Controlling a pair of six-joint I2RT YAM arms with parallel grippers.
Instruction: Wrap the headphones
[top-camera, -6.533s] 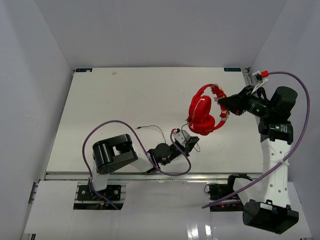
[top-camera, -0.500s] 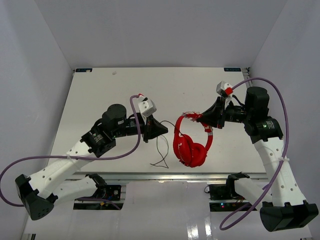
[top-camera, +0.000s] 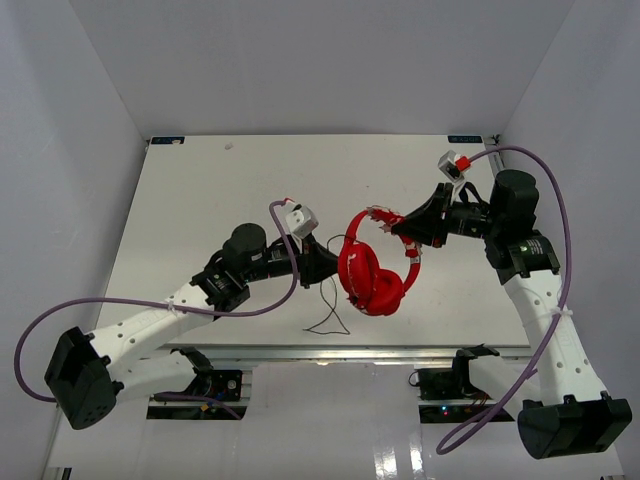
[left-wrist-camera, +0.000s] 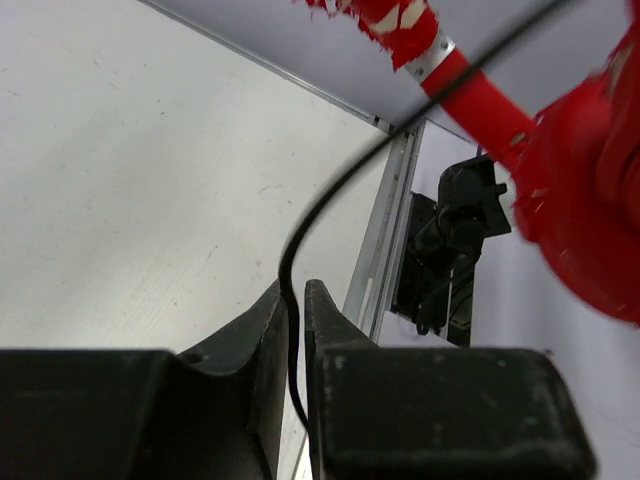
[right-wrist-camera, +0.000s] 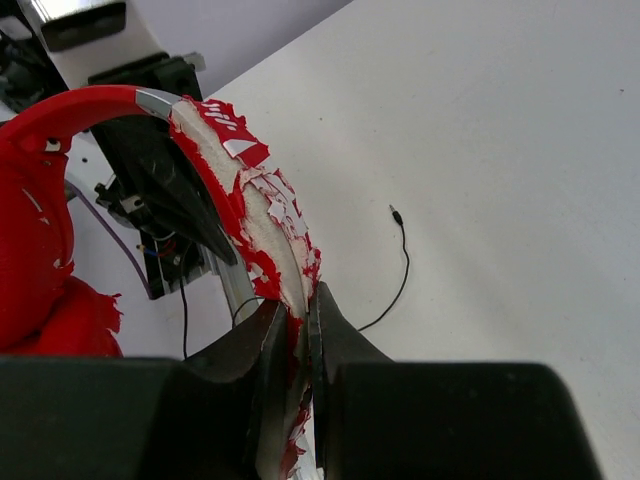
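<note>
Above mid-table (top-camera: 200, 200), headphones (top-camera: 372, 280) hang cups-down from the right gripper (top-camera: 402, 228), clamped on the headband (right-wrist-camera: 245, 215); left gripper (top-camera: 322, 266), just left of the cups, pinches the cable (left-wrist-camera: 335, 185); slack trails tableward.

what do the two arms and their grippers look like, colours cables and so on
The left arm and right arm have white links dotted with small holes and black cylindrical joint housings. A thick purple cable loops along each. Each wrist carries a small white block with a red connector. The left gripper and right gripper have black, tapering fingers.
</note>
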